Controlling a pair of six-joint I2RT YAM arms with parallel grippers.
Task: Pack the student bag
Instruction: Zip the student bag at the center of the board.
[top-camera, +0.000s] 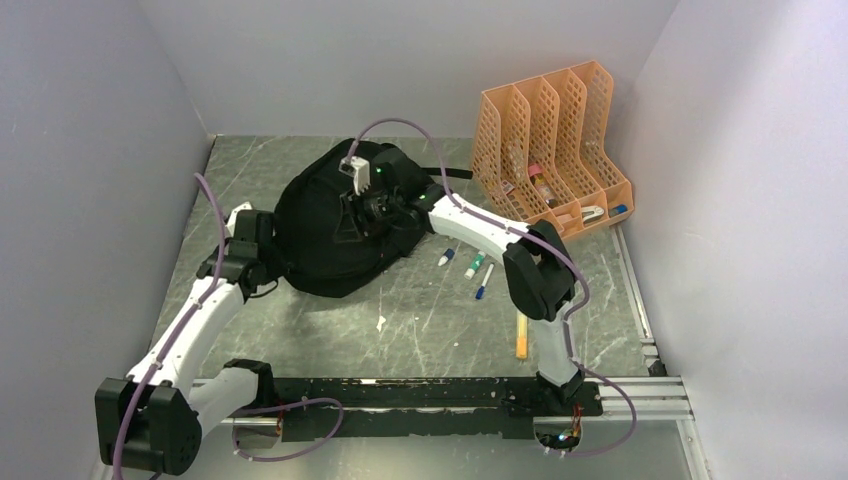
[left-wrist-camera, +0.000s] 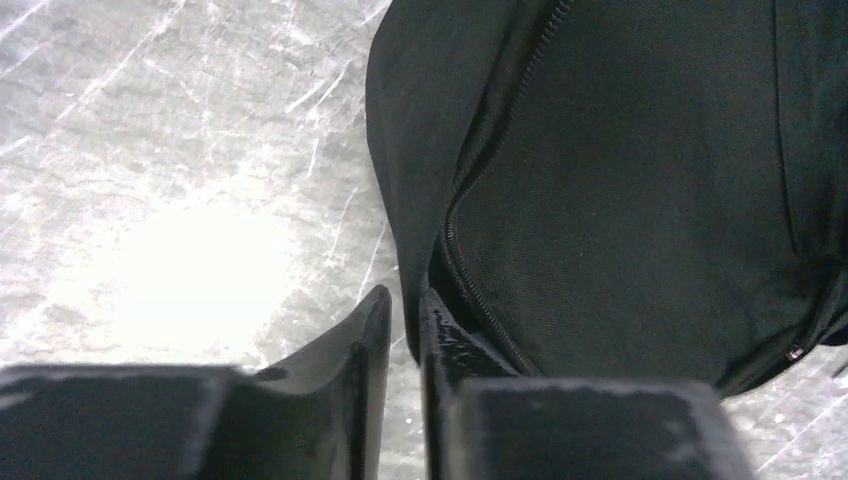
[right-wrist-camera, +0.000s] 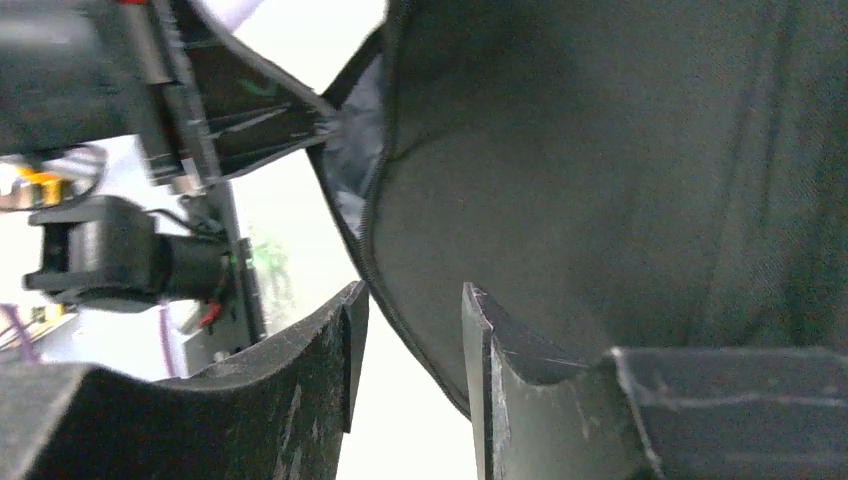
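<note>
The large, soft black fabric backpack sits slumped on the scuffed grey marble-look desk, left of centre and towards the back. The pale left wall is near its left side. Bare desk lies open in front of it. Three small marker pens lie just right of it, and the orange mesh file organiser fills the far right corner. The bag is a rounded heap, widest left to right, and a strap trails right. The left claw is at its left edge with only a slit between the jaws, and I cannot tell whether they pinch the fabric. The right claw stands apart astride the zip rim on top
</note>
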